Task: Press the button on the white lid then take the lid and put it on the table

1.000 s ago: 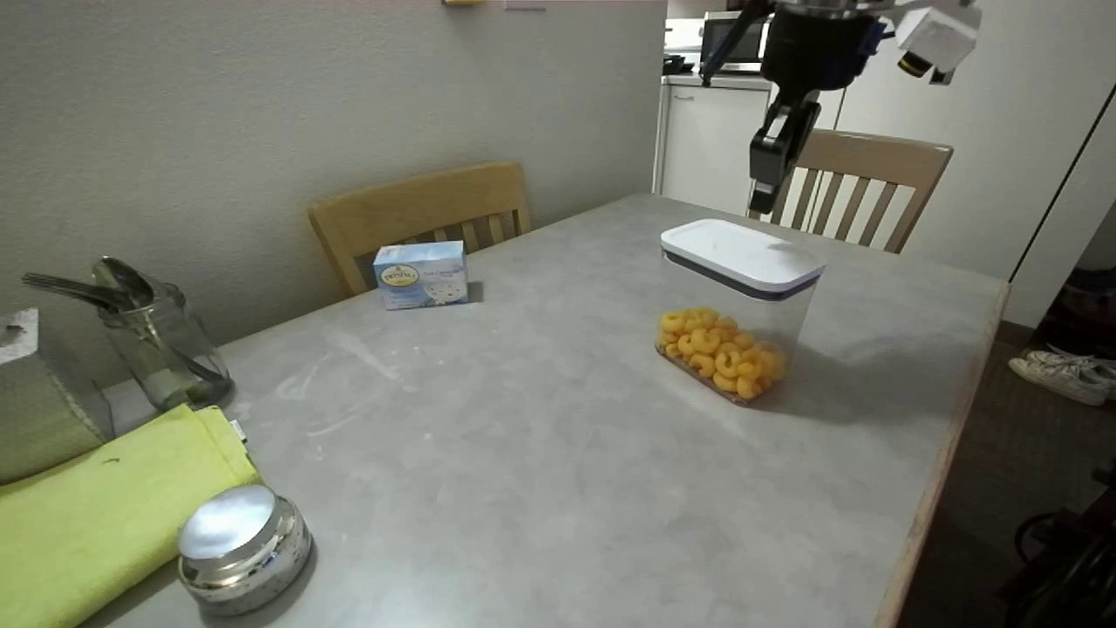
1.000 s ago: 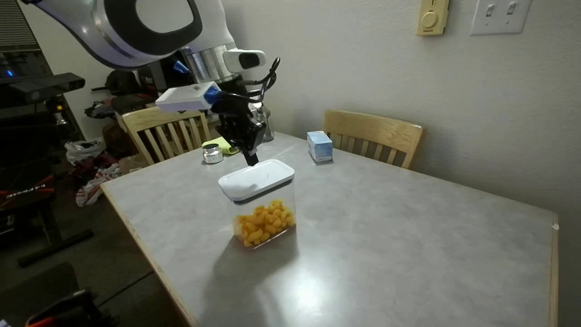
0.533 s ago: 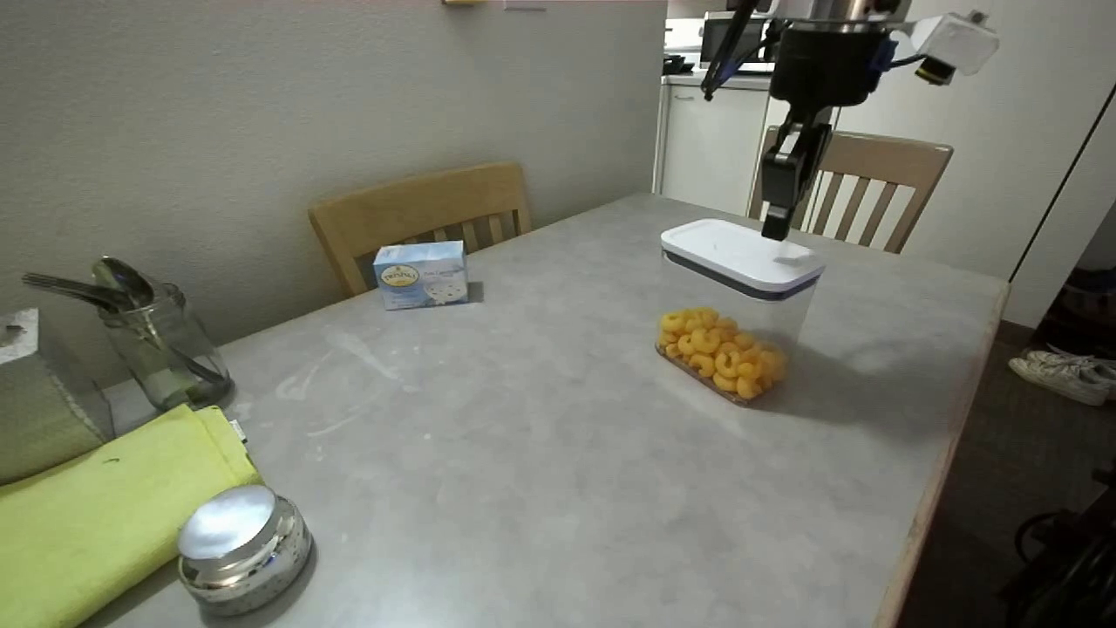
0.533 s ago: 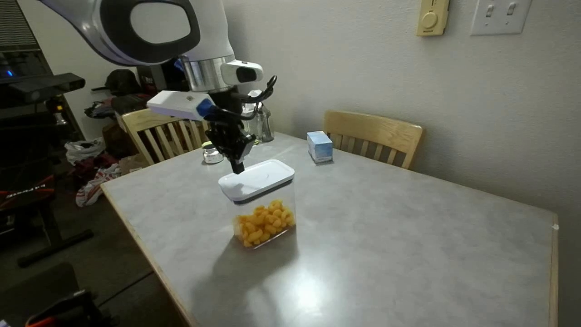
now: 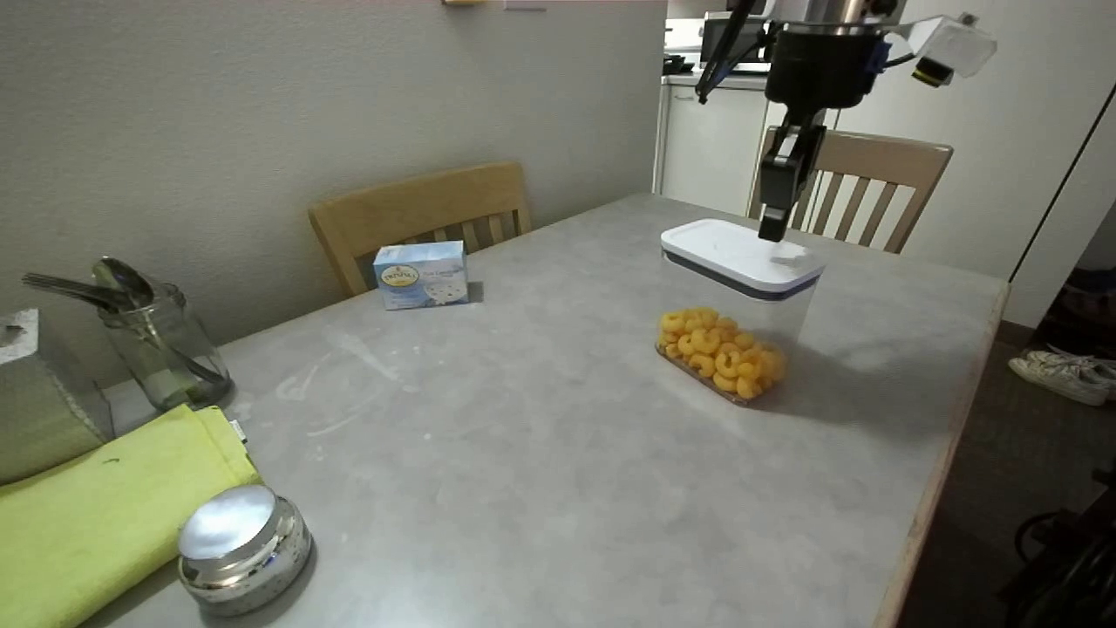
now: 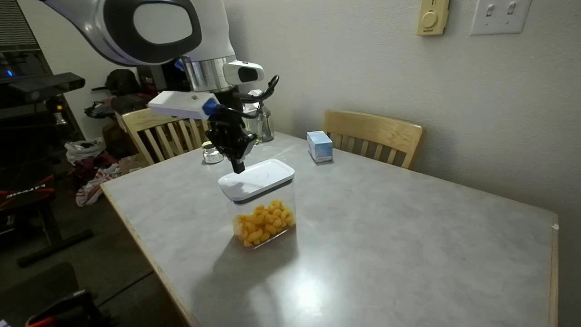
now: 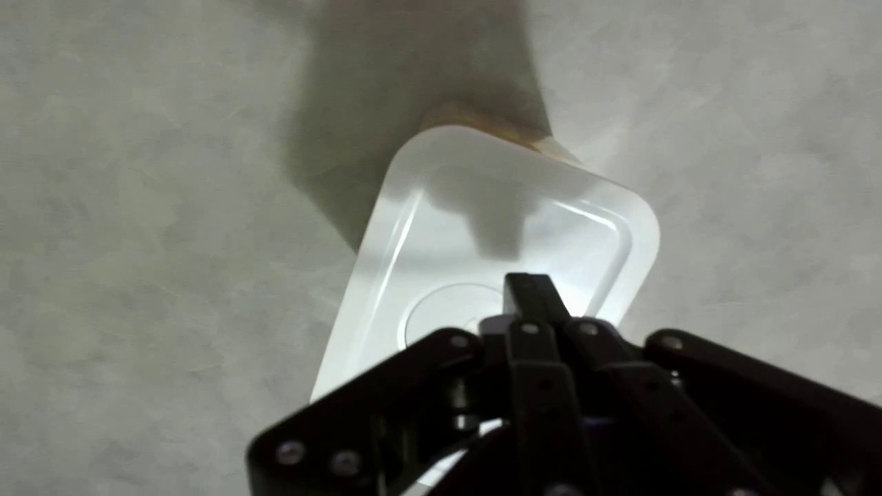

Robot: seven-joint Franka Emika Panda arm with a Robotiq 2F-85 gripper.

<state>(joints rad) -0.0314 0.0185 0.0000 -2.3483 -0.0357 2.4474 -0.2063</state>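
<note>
One closed gripper [image 5: 772,230] points down over one white lid [image 6: 247,185], though whether it touches is hard to tell. The lid, bearing one button [image 7: 441,310], sits on one clear container [image 5: 711,294] of yellow pasta [image 5: 719,351] on one grey table [image 5: 540,453]. In an exterior view: one blue box [image 5: 423,276], one silver jar [image 5: 244,549] and two chairs [image 5: 418,205].

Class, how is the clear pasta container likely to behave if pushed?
The clear container is likely stiff: its walls stand straight. Pushed low, it may slide, since the yellow pasta sits only in its lower part. Pushed high on its broad face, it could tip, looking taller than it is deep.
</note>
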